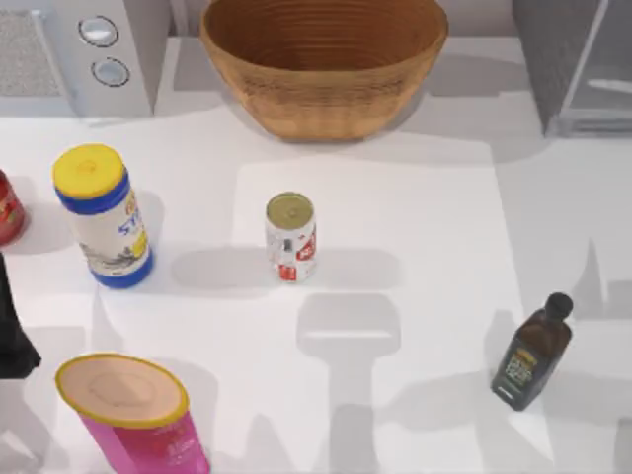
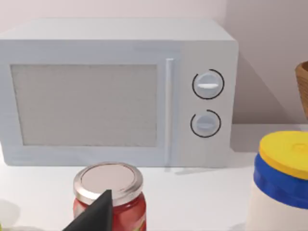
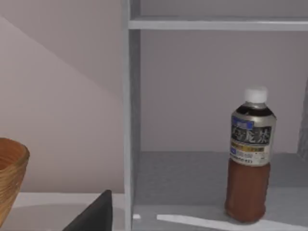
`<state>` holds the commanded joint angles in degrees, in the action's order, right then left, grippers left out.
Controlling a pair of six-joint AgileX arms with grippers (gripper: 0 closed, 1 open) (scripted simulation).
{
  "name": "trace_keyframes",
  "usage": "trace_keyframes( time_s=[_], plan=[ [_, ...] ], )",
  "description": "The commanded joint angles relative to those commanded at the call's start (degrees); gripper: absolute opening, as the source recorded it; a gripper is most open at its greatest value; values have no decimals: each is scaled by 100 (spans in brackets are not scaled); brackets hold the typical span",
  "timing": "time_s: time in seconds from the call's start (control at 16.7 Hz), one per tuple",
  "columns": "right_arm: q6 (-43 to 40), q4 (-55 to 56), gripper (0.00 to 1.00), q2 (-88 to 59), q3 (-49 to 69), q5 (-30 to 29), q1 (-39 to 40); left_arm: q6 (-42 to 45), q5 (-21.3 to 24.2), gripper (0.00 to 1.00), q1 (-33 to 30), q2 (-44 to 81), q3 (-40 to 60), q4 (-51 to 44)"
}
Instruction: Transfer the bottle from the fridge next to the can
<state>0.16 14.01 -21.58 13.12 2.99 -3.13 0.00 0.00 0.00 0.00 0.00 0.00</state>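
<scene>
The bottle [image 3: 250, 163], reddish-brown with a white cap and grey-blue label, stands upright on the lower shelf of the open fridge [image 3: 129, 120]. In the top view the fridge [image 1: 553, 59] is at the back right corner. The white-and-red can [image 1: 290, 237] with its gold top stands upright mid-table. A dark part of my right gripper [image 3: 94, 214] shows low in the right wrist view, outside the fridge and well apart from the bottle. My left gripper [image 1: 12, 326] is parked at the table's left edge, near a red jar [image 2: 109, 199].
A woven basket [image 1: 326, 59] sits at the back centre and a light-grey microwave [image 1: 89, 49] at the back left. A yellow-lidded canister [image 1: 104, 217] and pink tub [image 1: 133, 415] stand on the left. A small dark bottle [image 1: 531, 355] stands on the right.
</scene>
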Motion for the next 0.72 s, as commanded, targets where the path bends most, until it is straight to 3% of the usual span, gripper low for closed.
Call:
trace_keyframes(
  time_s=[0.72],
  plan=[
    [32, 3678, 100, -7778, 3444, 743, -863, 0, 0, 100, 0, 0, 0, 0]
  ],
)
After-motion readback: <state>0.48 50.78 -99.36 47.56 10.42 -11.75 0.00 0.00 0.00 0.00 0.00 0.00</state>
